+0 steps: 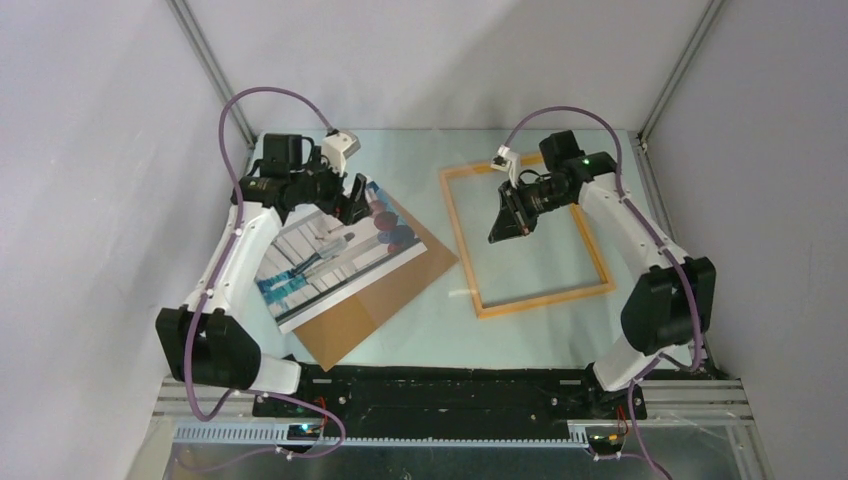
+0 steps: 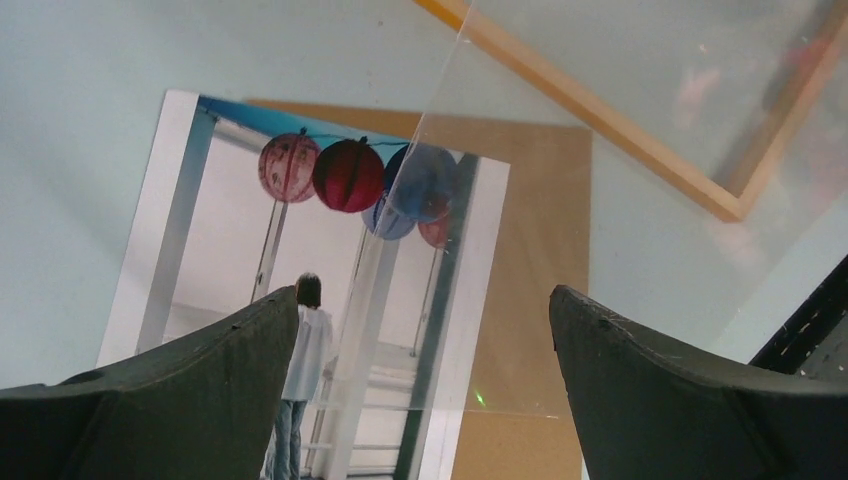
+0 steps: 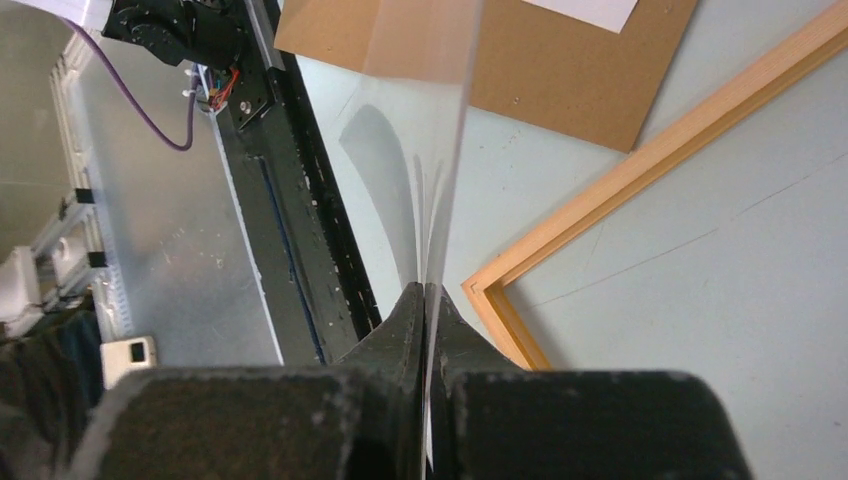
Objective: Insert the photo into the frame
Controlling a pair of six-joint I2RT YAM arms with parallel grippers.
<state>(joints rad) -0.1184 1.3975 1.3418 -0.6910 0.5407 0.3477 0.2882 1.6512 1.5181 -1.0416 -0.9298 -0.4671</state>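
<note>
Orange-yellow wood forms the picture frame (image 1: 545,300), which lies flat on the pale table (image 1: 430,335), below the right claw (image 1: 505,228). That claw is pinched tight on a clear sheet (image 3: 440,150), which rises thin and edge-on from between its tips. Off to that claw's left, apart from the picture frame, the photo (image 1: 335,255) lies face up on a brown backing board (image 1: 385,295), its red and blue balls showing. The left claw (image 1: 352,200) hangs above the photo's far end, jaws spread wide and gripping nothing. The photo shows between its two dark fingers (image 2: 220,380).
</note>
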